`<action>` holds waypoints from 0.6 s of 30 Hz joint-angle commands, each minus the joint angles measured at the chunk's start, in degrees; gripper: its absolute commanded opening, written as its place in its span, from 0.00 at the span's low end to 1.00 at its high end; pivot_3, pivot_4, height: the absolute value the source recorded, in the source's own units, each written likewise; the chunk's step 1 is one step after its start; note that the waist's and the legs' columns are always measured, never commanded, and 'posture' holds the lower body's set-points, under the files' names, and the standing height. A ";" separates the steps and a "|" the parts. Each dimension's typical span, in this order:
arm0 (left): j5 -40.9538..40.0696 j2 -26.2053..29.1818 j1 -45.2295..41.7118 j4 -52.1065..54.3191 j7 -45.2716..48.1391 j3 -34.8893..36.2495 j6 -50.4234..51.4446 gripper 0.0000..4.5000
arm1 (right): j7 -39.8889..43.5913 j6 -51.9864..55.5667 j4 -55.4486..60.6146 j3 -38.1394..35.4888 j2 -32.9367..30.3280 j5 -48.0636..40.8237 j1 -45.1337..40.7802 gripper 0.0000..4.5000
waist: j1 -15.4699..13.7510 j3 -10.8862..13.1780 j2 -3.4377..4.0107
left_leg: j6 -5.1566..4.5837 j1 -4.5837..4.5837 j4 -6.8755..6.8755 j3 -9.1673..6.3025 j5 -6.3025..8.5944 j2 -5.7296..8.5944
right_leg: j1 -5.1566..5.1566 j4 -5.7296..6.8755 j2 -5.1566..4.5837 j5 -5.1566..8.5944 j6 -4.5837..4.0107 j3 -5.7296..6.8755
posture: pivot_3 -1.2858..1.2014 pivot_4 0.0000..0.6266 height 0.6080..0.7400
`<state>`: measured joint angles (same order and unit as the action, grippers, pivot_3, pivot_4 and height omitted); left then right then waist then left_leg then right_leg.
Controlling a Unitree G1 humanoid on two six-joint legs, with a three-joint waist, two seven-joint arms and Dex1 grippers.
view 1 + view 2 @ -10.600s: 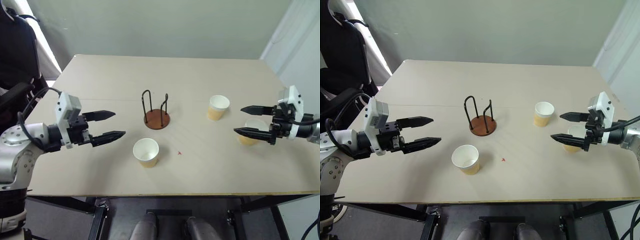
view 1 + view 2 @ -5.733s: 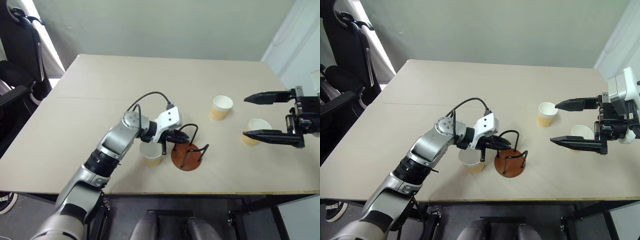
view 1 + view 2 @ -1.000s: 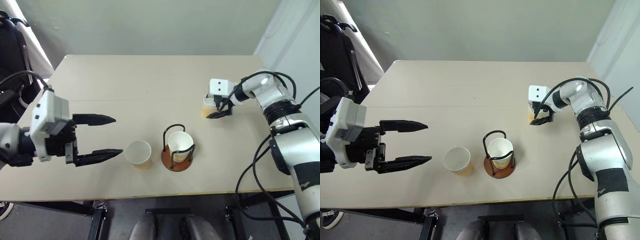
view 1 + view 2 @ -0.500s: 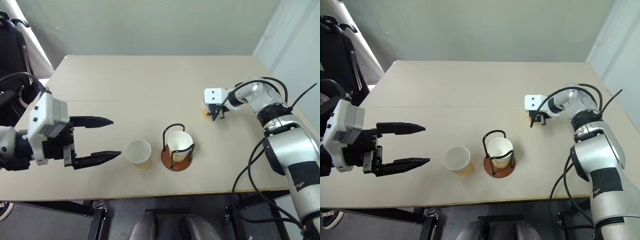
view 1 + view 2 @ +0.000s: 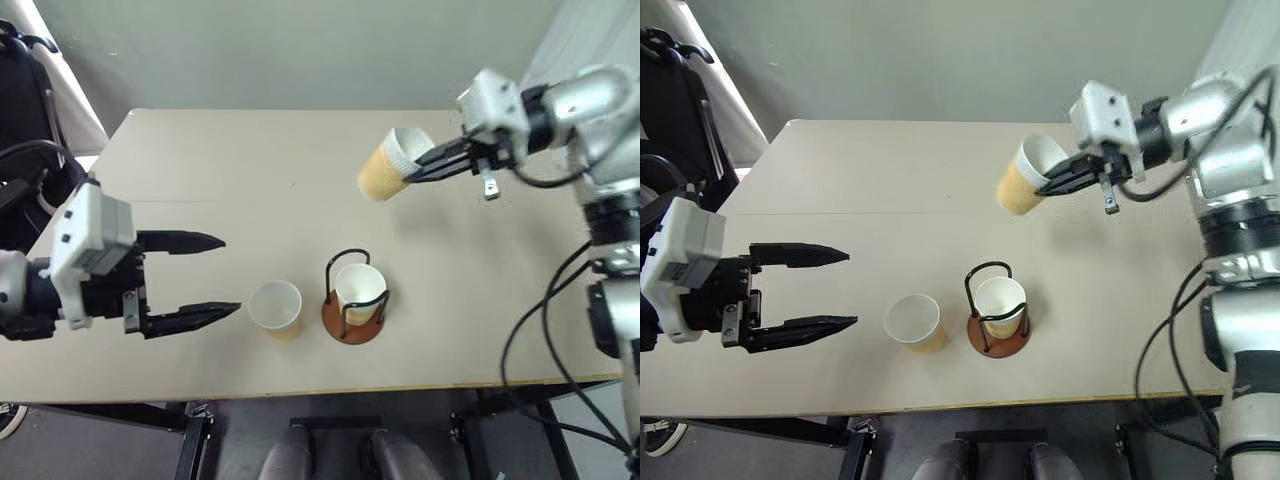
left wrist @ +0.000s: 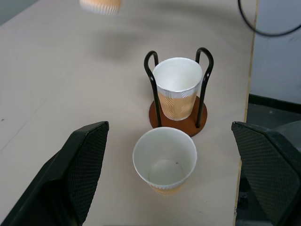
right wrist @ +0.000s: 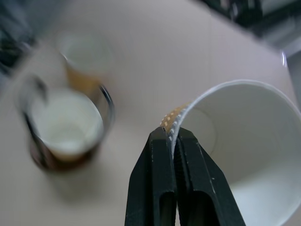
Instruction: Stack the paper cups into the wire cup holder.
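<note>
Right hand (image 5: 425, 163), upper right of the head view, pinches a lifted cup (image 5: 388, 165) by its rim; the cup's long axis is tipped, mouth toward the upper right. Left hand (image 5: 210, 276) hangs wide open and empty at lower left. Left wrist view: wire cup holder (image 6: 177, 118) holds one upright cup (image 6: 177, 93), a third cup (image 6: 164, 159) just beside. Right wrist view: fingers (image 7: 162, 183) clamp the rim. I'd level the cup before lowering it between the loops.

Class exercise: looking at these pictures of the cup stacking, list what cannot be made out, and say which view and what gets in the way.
- Lifted paper cup: left wrist view's edge cuts off all but its bottom.
- Wire cup holder and the cups near it: blurred in the right wrist view.
- Base of the cup in the holder: hidden by its own wall.
- Right gripper: the fingers' near ends lie past the right wrist view's frame edge.
</note>
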<state>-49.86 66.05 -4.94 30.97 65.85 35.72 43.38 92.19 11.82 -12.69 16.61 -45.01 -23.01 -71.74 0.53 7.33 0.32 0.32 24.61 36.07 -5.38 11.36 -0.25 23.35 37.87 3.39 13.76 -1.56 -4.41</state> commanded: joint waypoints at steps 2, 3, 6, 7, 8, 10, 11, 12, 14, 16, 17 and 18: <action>0.18 0.69 -2.08 -0.58 0.24 -1.63 -1.99 1.00 | 0.31 7.24 13.27 0.35 -0.99 -4.62 4.66 0.01 | 0.29 0.05 -0.07 | -0.02 -0.30 0.00 0.00 0.12 -0.06 | -0.24 0.04 0.04 0.06 -0.11 -0.02 | 0.52 0.24 1.00; 0.23 0.72 -2.31 -0.72 0.28 -1.95 -2.10 1.00 | 0.31 7.98 15.04 0.42 -0.97 -4.36 5.73 0.01 | 0.29 0.06 -0.06 | -0.03 -0.36 0.01 0.00 0.12 -0.06 | -0.26 0.09 0.05 0.08 -0.16 -0.02 | 0.52 0.24 1.00; 0.22 0.77 -2.60 -0.95 0.40 -2.43 -2.23 1.00 | 0.31 9.07 17.88 0.98 -0.98 -3.20 7.86 0.01 | 0.35 0.06 -0.06 | -0.04 -0.44 0.02 -0.01 -0.02 -0.08 | -0.25 0.20 0.10 0.22 -0.52 -0.04 | 0.52 0.24 1.00; 0.24 0.72 -2.53 -0.92 0.39 -2.46 -2.24 1.00 | 0.31 9.00 18.30 1.37 -0.99 -2.53 8.42 0.01 | 0.36 0.06 -0.06 | -0.04 -0.47 0.03 -0.01 -0.04 -0.10 | -0.28 0.20 0.14 0.26 -0.64 -0.06 | 0.52 0.24 1.00; 0.28 0.64 -2.40 -0.85 0.36 -2.45 -2.27 1.00 | 0.31 9.03 18.57 1.71 -0.92 -1.93 8.87 0.01 | 0.36 0.05 -0.06 | -0.04 -0.50 0.04 -0.01 -0.05 -0.11 | -0.30 0.21 0.16 0.26 -0.65 -0.08 | 0.52 0.24 1.00; 0.24 0.54 -2.24 -0.62 0.20 -2.46 -2.20 1.00 | 0.30 8.60 18.62 2.30 -0.72 -0.41 9.56 0.01 | 0.36 0.04 -0.08 | -0.04 -0.54 0.04 -0.01 -0.04 -0.12 | -0.35 0.21 0.17 0.27 -0.67 -0.08 | 0.52 0.24 1.00; 0.17 0.49 -2.18 -0.47 0.09 -2.42 -2.14 1.00 | 0.30 8.18 18.51 2.54 -0.54 0.44 9.93 0.01 | 0.36 0.04 -0.08 | -0.05 -0.53 0.05 -0.01 -0.04 -0.12 | -0.34 0.20 0.17 0.26 -0.65 -0.07 | 0.52 0.24 1.00; 0.12 0.46 -2.16 -0.37 0.02 -2.40 -2.09 1.00 | 0.30 7.88 18.44 2.67 -0.40 1.02 10.17 0.01 | 0.35 0.04 -0.08 | -0.05 -0.52 0.05 -0.01 -0.03 -0.12 | -0.34 0.20 0.17 0.23 -0.60 -0.08 | 0.52 0.24 1.00; 0.10 0.39 -1.71 -0.07 -0.03 -1.86 -1.92 1.00 | 0.05 6.62 17.85 3.82 -0.15 3.50 10.88 0.01 | 0.35 0.04 -0.08 | -0.07 -0.51 0.04 0.00 0.01 -0.12 | -0.32 0.20 0.17 0.06 -0.30 -0.08 | 0.52 0.24 1.00; 0.06 0.38 -1.27 0.34 -0.19 -1.29 -1.68 1.00 | -0.41 4.85 16.40 5.27 0.49 6.63 11.28 0.01 | 0.35 0.04 -0.08 | -0.05 -0.51 0.02 -0.01 0.06 -0.15 | -0.31 0.21 0.20 0.03 -0.25 -0.07 | 0.52 0.24 1.00; -0.05 0.39 -1.12 0.55 -0.28 -1.03 -1.56 1.00 | -0.38 4.12 15.74 5.71 0.69 7.81 11.39 0.01 | 0.35 0.04 -0.08 | -0.04 -0.52 0.02 -0.01 0.08 -0.17 | -0.31 0.20 0.22 0.03 -0.25 -0.07 | 0.52 0.24 1.00; -0.15 0.41 -0.99 0.72 -0.34 -0.82 -1.46 1.00 | -0.22 3.59 15.35 5.84 0.84 8.55 11.50 0.01 | 0.35 0.04 -0.07 | -0.03 -0.52 0.02 -0.01 0.10 -0.19 | -0.30 0.21 0.24 0.02 -0.25 -0.07 | 0.52 0.24 1.00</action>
<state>-49.70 66.07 -5.91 30.42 65.85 32.72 42.08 92.09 16.95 2.56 22.45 -43.96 -15.91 -59.74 0.88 7.38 0.25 0.29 24.09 36.09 -5.39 11.48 -0.46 23.07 38.08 3.64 13.78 -1.81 -4.48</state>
